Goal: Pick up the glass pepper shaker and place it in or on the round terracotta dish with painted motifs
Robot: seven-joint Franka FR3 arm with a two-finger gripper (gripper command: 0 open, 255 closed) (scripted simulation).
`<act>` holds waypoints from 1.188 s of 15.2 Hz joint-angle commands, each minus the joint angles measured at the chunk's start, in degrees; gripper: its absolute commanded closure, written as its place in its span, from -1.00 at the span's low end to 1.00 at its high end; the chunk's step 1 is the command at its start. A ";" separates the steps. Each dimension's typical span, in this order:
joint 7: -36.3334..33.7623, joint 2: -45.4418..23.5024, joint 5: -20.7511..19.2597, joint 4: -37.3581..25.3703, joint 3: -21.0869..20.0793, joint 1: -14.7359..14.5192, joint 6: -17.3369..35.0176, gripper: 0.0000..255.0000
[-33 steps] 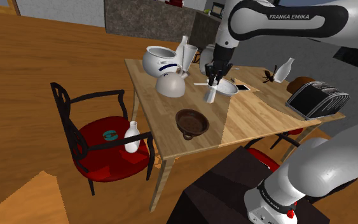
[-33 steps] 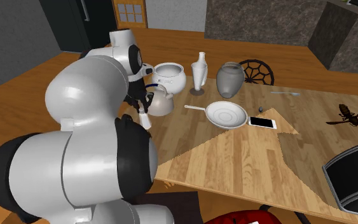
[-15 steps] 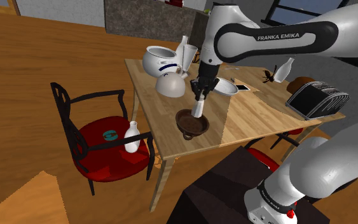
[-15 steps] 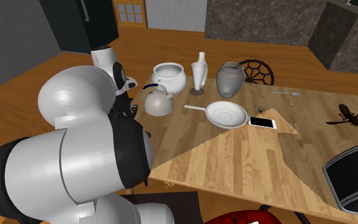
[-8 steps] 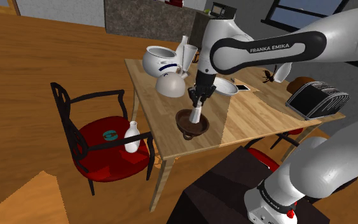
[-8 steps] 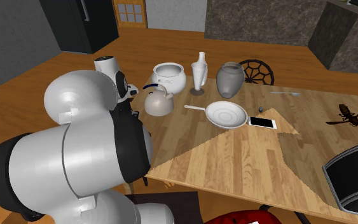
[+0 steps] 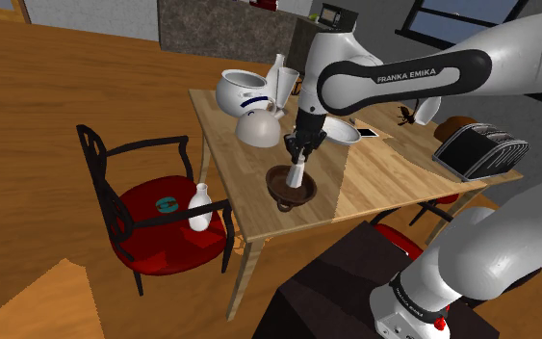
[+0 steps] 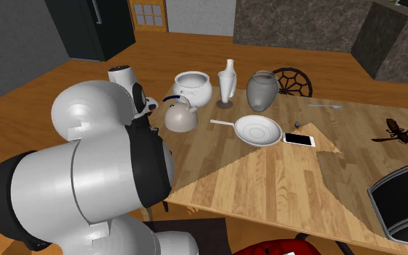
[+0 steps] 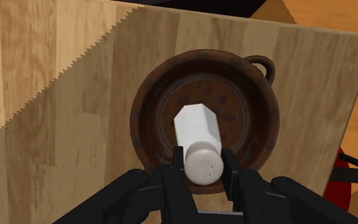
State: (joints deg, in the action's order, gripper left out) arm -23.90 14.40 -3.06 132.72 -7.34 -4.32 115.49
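Observation:
A white, faceted pepper shaker (image 9: 198, 135) with a speckled round cap stands tilted with its base inside the round brown dish (image 9: 264, 113), which has a small loop handle. My gripper (image 9: 203, 168) is shut on the shaker's cap, one finger on each side. In the shoulder view the gripper (image 7: 299, 158) holds the shaker (image 7: 297, 176) just over the dish (image 7: 280, 193) near the table's front edge. In the second exterior view my own arm hides the dish.
Behind the dish stand a grey kettle (image 7: 257, 128), a white pot (image 7: 239, 91), a white pan (image 7: 342, 133) and a phone (image 7: 366, 132). A toaster (image 7: 480, 149) sits at the shoulder view's right. Beside the table is a red-seated chair (image 7: 153, 217) bearing a white bottle (image 7: 199, 207).
The gripper has carried the shaker from near the kettle over to the dish and lowered it into the bowl. Over the last half second it has barely moved.

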 commanded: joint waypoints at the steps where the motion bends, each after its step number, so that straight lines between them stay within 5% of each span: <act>1: 0.00 0.00 0.00 0.00 0.00 0.00 0.01 -1.00; 6: 0.00 0.00 0.00 0.00 0.00 0.00 0.01 -1.00; 10: 0.24 1.52 0.40 -5.96 -0.11 -0.21 -7.46 -1.00; 18: 0.24 1.52 0.40 -5.96 -0.11 -0.20 -7.46 -1.00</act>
